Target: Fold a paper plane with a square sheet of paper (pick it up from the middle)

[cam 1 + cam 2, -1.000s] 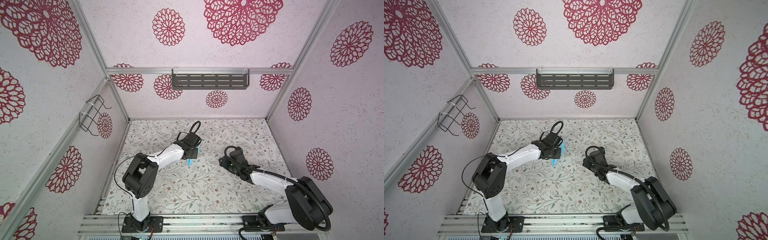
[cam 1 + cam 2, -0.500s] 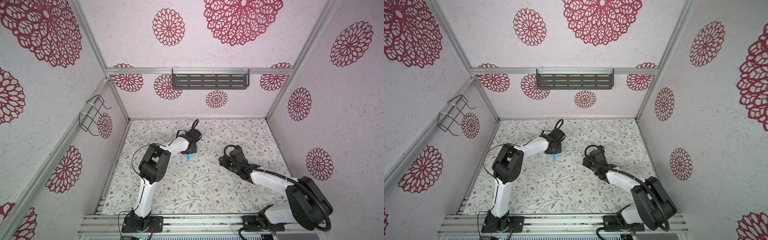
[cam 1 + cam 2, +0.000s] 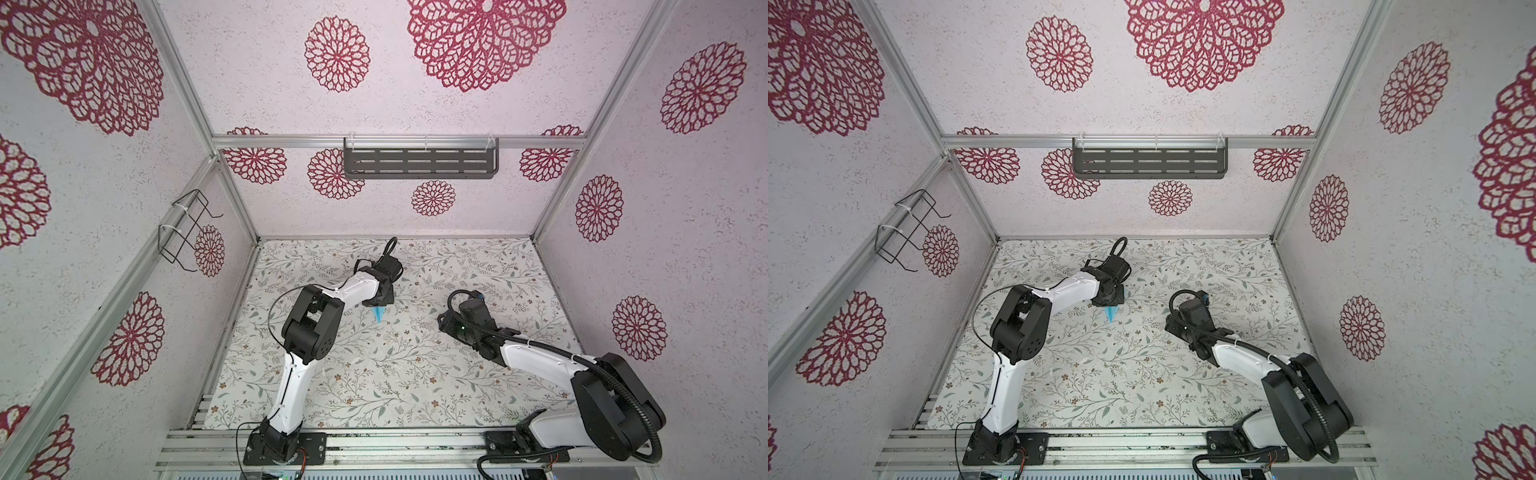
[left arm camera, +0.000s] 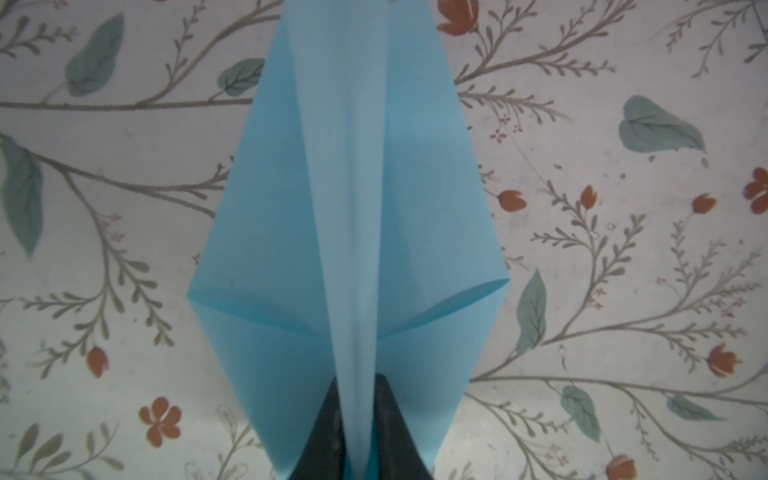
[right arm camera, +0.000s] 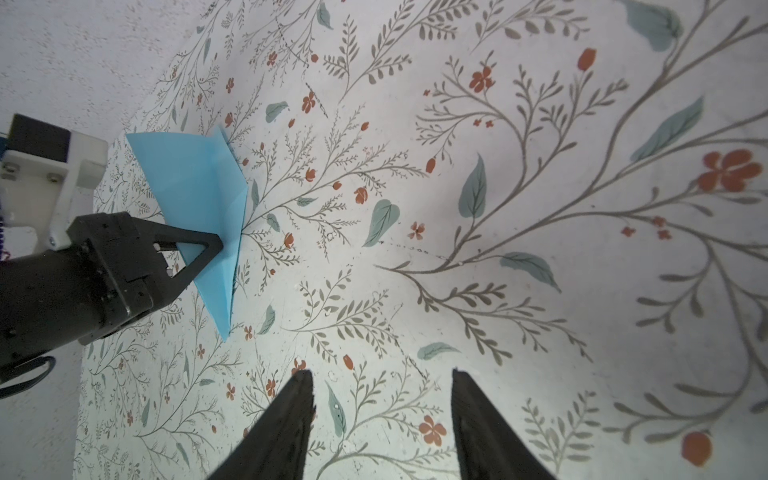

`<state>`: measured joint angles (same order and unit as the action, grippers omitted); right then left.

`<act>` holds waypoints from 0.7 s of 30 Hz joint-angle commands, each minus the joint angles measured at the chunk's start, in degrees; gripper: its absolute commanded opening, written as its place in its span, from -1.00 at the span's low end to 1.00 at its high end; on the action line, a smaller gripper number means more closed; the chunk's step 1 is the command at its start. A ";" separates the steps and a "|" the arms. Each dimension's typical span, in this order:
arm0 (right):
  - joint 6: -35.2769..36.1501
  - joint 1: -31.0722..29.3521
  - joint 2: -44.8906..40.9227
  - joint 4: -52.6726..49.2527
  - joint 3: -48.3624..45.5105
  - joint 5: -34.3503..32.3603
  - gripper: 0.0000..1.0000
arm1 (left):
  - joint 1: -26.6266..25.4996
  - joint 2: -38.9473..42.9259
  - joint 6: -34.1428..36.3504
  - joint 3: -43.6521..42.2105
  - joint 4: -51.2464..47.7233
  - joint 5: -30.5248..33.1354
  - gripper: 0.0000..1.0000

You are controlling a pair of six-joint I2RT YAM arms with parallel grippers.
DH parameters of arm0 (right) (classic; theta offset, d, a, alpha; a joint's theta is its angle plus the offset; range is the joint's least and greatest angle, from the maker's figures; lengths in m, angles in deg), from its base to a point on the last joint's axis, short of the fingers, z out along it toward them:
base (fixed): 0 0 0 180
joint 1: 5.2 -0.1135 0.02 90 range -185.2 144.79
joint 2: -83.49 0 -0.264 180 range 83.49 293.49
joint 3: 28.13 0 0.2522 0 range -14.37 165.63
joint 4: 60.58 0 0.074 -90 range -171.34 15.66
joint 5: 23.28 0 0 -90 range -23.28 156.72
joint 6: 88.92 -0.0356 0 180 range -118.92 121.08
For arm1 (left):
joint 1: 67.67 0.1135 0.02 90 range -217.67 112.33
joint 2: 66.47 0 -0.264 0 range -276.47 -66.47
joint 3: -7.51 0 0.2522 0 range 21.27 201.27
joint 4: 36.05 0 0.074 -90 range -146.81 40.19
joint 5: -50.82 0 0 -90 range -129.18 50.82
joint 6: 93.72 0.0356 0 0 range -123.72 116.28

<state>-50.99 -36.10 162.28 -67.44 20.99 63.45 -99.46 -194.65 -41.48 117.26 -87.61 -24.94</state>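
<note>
- The table [image 3: 457, 395] is flat, wrapped in a pale cover printed with grey-green twigs, leaves and small red-orange flowers, and runs wall to wall.
- The light-blue paper plane [image 3: 379, 313] sits low over the mid-left part with its wings spread; honestly can't tell if it touches the cover.
- A few tiny white bits [image 3: 356, 360] are scattered nearer the front.

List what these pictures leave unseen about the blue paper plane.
- Left gripper: whether it pinches the ridge of the paper plane is unclear in both wrist views.
- Its far end: cut off by the left wrist view's edge.
- Its body in both top views: hidden under that gripper; only a tip shows.
</note>
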 commanded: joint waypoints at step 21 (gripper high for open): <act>33.21 13.98 -15.88 -6.87 9.02 -24.71 0.93 | 6.96 43.93 4.47 -19.46 3.68 19.41 0.47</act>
<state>-25.44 -23.62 149.01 -78.11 31.70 46.32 -94.91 -154.32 -37.76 104.93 -86.78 -15.45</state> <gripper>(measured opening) 0.954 0.712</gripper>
